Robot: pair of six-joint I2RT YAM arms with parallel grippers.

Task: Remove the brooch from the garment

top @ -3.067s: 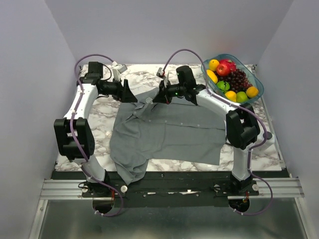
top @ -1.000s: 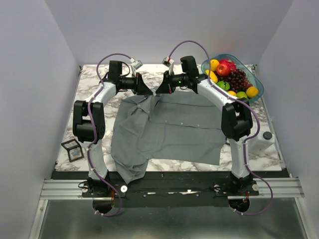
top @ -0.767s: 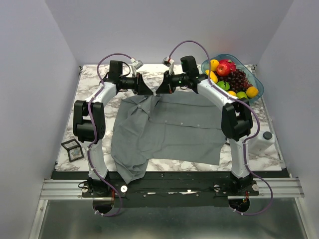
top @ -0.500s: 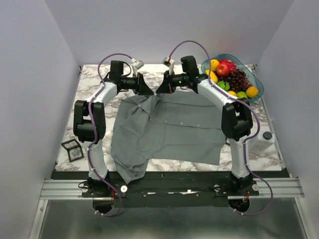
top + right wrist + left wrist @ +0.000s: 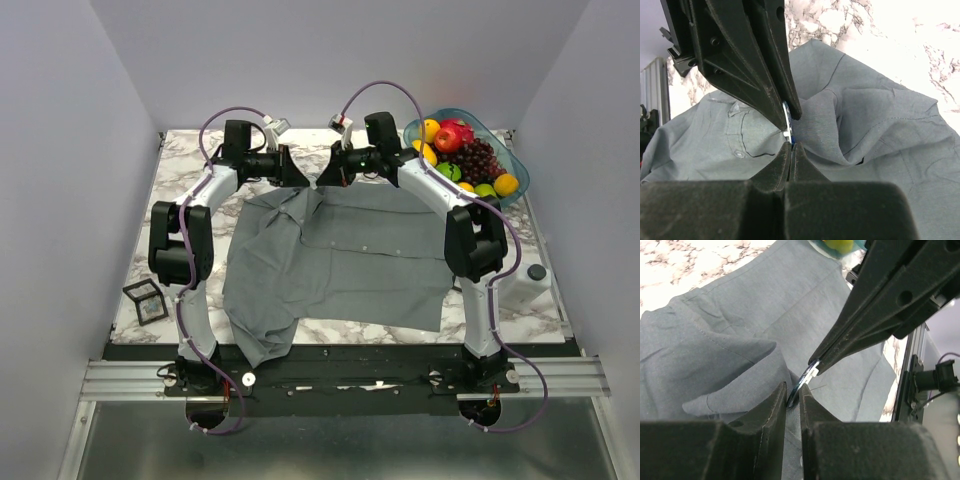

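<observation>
A tiny blue round brooch (image 5: 804, 380) sits on a raised fold of the large grey button-up shirt (image 5: 360, 250), far across the marble worktop (image 5: 190, 220). The left tool (image 5: 792, 395) and the right tool (image 5: 790, 150), each pressed nearly together, pinch it from opposite sides. A slow, straight pull apart seems wisest.

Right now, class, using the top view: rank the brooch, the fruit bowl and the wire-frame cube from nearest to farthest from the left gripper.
1. brooch: pinched at the fingertips of the left gripper, at the far middle of the table.
2. fruit bowl: off to the right, at the far right corner.
3. wire-frame cube: at the near left edge, clearly farthest.
</observation>
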